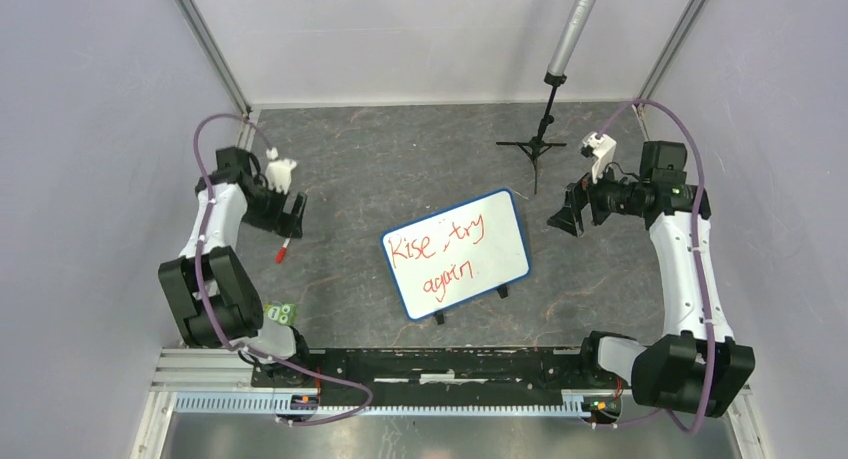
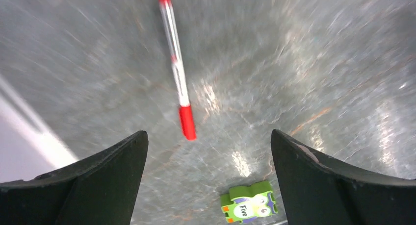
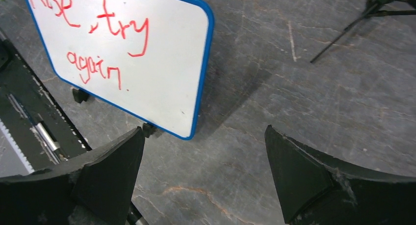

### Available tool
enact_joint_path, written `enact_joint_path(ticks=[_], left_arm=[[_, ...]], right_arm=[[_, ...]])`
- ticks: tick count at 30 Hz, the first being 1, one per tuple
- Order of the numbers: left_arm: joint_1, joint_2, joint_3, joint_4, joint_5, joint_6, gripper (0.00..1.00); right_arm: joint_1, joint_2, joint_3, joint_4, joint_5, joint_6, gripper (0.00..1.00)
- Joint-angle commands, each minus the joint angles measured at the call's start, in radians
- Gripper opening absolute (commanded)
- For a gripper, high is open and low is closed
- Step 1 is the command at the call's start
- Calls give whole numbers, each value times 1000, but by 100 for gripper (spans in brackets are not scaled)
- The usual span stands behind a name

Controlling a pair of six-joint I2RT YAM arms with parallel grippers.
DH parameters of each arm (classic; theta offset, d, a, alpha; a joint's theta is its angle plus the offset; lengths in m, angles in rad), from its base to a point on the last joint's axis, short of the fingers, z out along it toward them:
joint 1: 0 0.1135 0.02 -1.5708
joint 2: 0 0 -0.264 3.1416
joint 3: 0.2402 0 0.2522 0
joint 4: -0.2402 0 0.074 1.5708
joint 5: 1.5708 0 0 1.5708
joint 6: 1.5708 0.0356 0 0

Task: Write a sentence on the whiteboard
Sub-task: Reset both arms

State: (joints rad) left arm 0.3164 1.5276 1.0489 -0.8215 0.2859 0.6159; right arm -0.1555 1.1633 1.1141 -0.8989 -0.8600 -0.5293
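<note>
Whiteboard (image 1: 457,251) bearing the red sentence (image 1: 445,256) "Kise, try again" stands mid-way across the worktop (image 1: 400,159); left claw (image 2: 208,141) hangs spread wide over a loose red marker (image 2: 179,78), right claw (image 1: 565,219) equally apart.

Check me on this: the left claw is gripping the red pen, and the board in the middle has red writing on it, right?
Not quite. The left claw is open and empty; the red pen lies loose on the table ahead of it, as the left wrist view shows. The board does have red writing.
</note>
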Motion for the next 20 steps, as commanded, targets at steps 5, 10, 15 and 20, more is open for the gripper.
enact_joint_path(ticks=[5,10,15,20], left_arm=[[-124,-63,489,-220,86,-123,100],[-134,-66,541,-145,147,-313,100],[-143,-103,394,-50,114,-360,100],[-146,-130,308,-16,78,-383,100]], right_arm=[[-146,66,159,-67,33,-128,98],[-239,143,198,-59,41,-153,98],[-262,179,195,54,82,-97,98],[-261,219,194,52,87,-84,98]])
